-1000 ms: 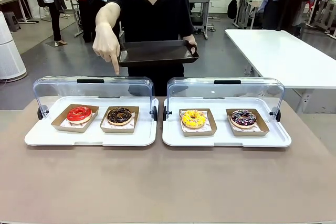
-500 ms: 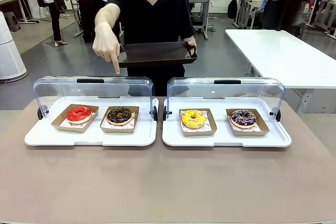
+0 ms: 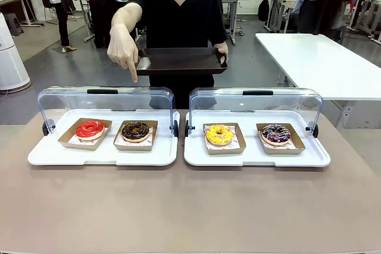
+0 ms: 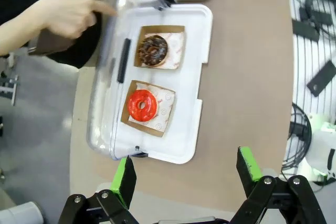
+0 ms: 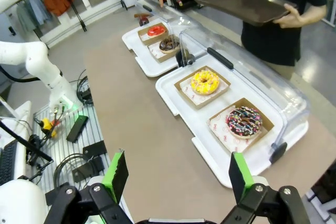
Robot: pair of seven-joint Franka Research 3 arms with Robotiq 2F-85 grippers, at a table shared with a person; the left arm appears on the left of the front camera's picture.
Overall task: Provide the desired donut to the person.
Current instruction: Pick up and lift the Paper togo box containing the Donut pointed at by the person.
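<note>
Nearest to the robot, the left gripper point(image 4: 186, 169) hangs high over the left end of the brown table point(image 3: 190, 206). Its green-tipped fingers are spread wide and hold nothing. The right gripper point(image 5: 178, 170) hangs over the right end of the table, also spread wide and empty.

A bit farther away, two white trays sit side by side on the table. The left white tray point(image 3: 101, 156) holds a red donut point(image 3: 90, 128) on the left and a chocolate donut point(image 3: 136, 130) on the right. The right white tray point(image 3: 256, 157) holds a yellow donut point(image 3: 219, 134) on the left and a dark sprinkle donut point(image 3: 276, 133) on the right. Each donut lies in its own little brown paper box. A clear lid point(image 3: 107, 100) stands up along the far side of each white tray.

At the far side of the table stands the person point(image 3: 178, 16) in a black shirt. One arm reaches forward, and the pointing hand point(image 3: 122, 49) has one finger stuck straight down. The fingertip is over the clear lid of the left white tray, right above the chocolate donut. The other hand point(image 3: 221, 52) holds a dark brown tray point(image 3: 181, 62) flat in front of the person's body.
</note>
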